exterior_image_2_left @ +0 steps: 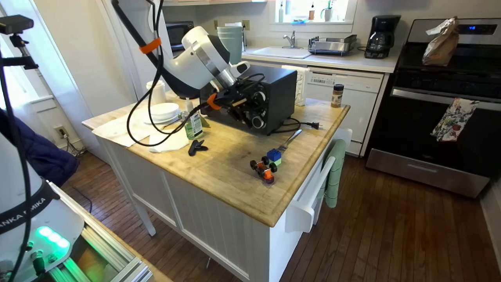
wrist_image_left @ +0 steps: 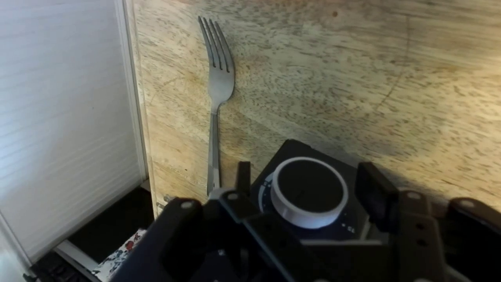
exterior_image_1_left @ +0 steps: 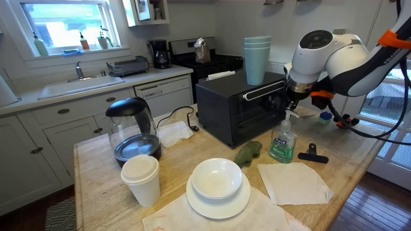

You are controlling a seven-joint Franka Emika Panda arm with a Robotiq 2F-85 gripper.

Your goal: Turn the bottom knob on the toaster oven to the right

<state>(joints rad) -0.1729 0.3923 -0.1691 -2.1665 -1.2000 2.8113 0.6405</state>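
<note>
The pale wooden surface (exterior_image_2_left: 219,166) carries a black toaster oven (exterior_image_1_left: 239,109). A clear kettle (exterior_image_1_left: 136,141) stands near a lidded cup (exterior_image_1_left: 143,181) and a crumpled cloth (exterior_image_1_left: 175,133); a pink-marked mat (exterior_image_1_left: 173,213) lies spread at an edge. A green animal figure (exterior_image_1_left: 248,154) sits beside the toaster oven, near an upright sanitizer bottle (exterior_image_1_left: 282,146), a black clip (exterior_image_1_left: 313,156) and a white napkin (exterior_image_1_left: 295,184). A 4-tined fork (wrist_image_left: 221,84), a blue-and-green block (exterior_image_2_left: 274,156) and an orange wheeled toy (exterior_image_2_left: 264,169) lie close together; a jar (exterior_image_2_left: 337,96) stands near a corner.

In an exterior view, we locate the toaster oven (exterior_image_1_left: 240,109) centre-right on the tabletop (exterior_image_1_left: 102,189), cups (exterior_image_1_left: 257,61) atop it, the kettle (exterior_image_1_left: 135,133) centre-left.
</note>
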